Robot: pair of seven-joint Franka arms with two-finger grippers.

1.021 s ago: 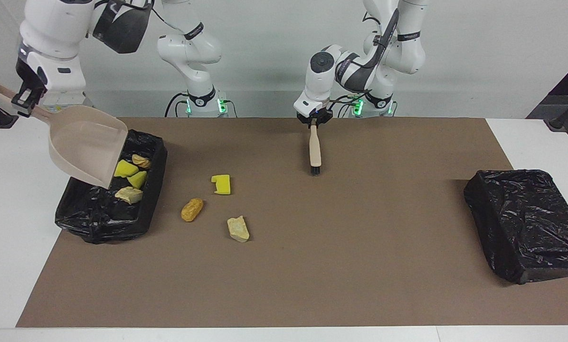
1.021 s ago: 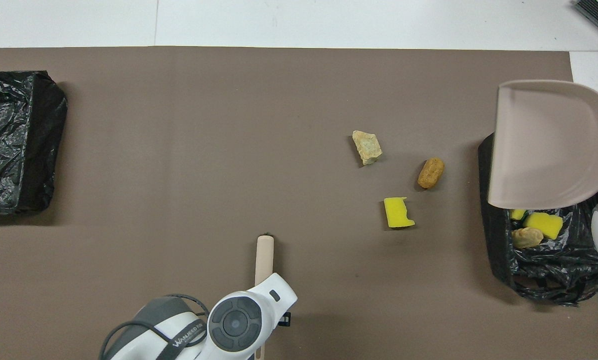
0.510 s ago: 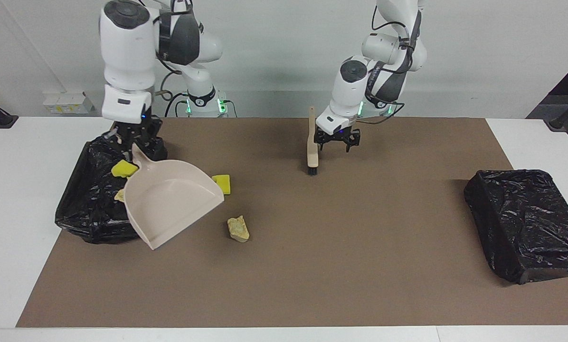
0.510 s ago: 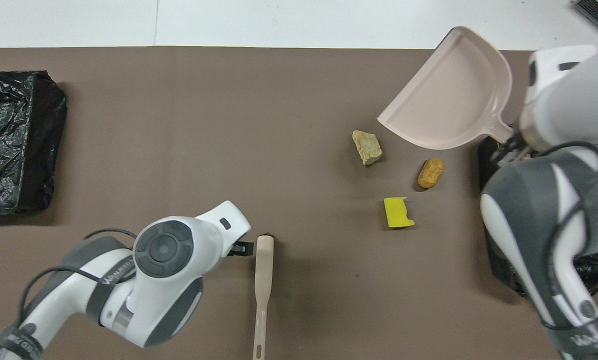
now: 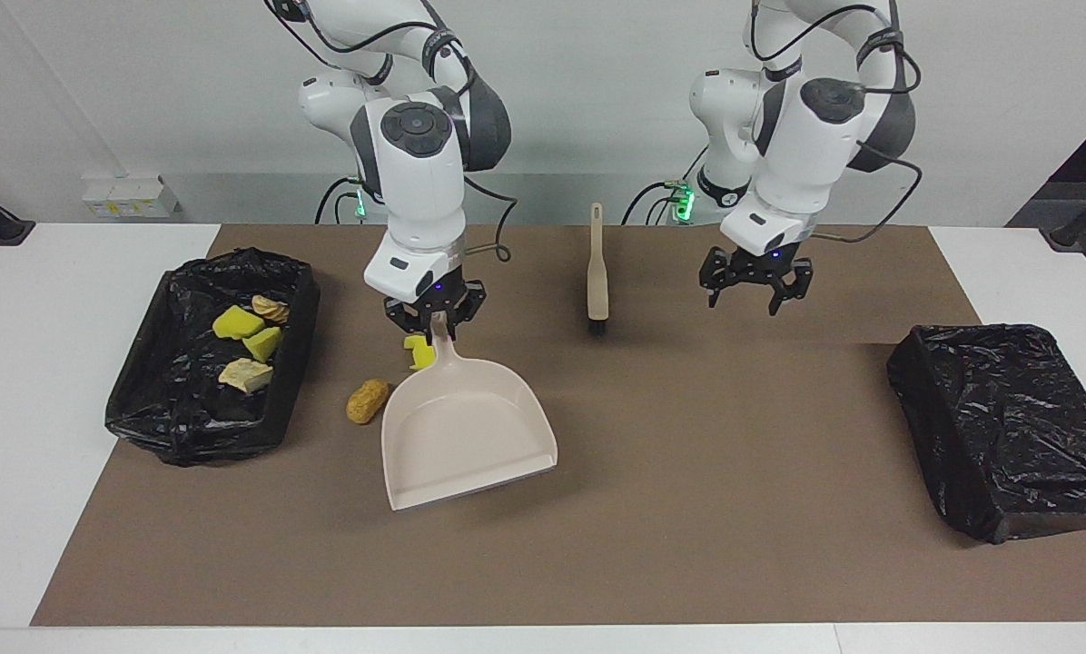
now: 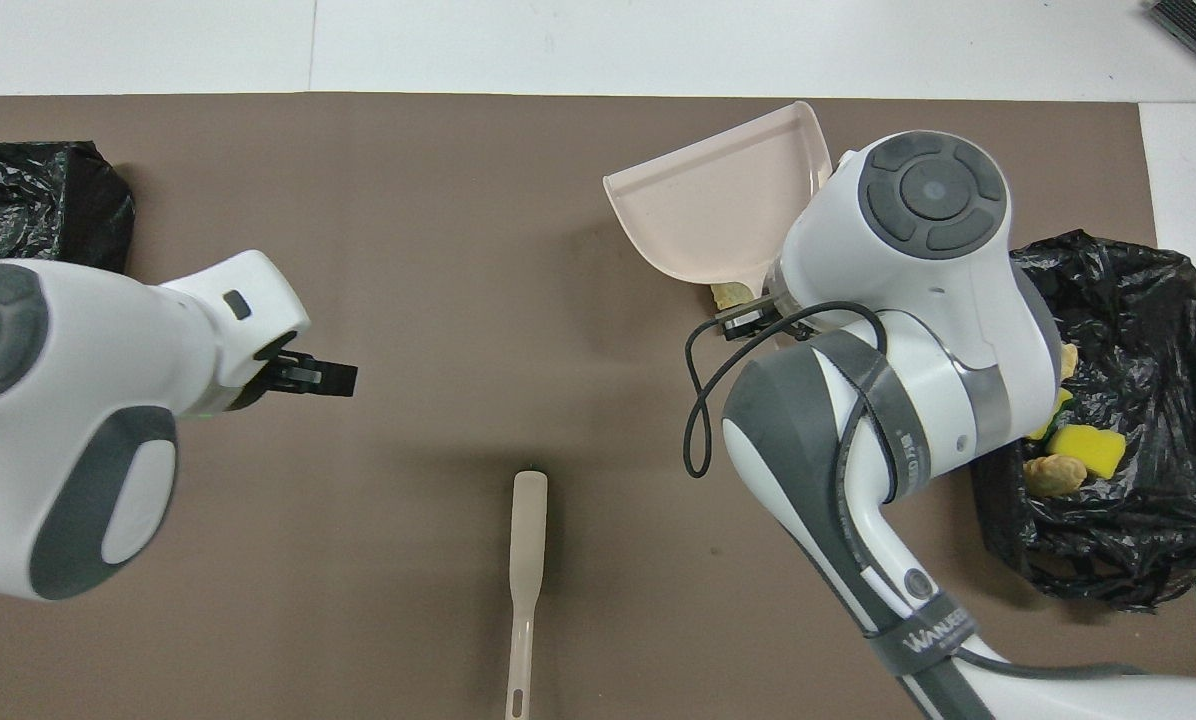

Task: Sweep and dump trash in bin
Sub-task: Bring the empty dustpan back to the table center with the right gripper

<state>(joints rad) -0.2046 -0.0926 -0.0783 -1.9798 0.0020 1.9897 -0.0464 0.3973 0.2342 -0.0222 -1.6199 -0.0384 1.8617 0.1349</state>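
Four trash scraps (image 5: 248, 343) sit in the black-lined bin (image 5: 148, 413) at the right arm's end of the table: two yellow, two tan. Orange-brown lump (image 5: 367, 401) lies on the brown mat (image 5: 688, 509) between that bin and the beige dustpan (image 5: 466, 431). Yellow chunk (image 5: 421, 353) is by the dustpan handle, partly hidden under the right gripper (image 5: 434, 315). A tan lump (image 6: 728, 294) peeks out at the pan's handle end in the overhead view; probably under it. Right gripper is clamped on the dustpan handle, pan held above the mat with its mouth pointing away from the robots. Left gripper (image 5: 754, 289) hangs over bare mat with fingers apart, holding nothing. Brush (image 5: 598, 265) lies on the mat between the two grippers, apart from both, handle toward the robots. Second black-lined bin (image 5: 1006, 427) sits at the left arm's end.
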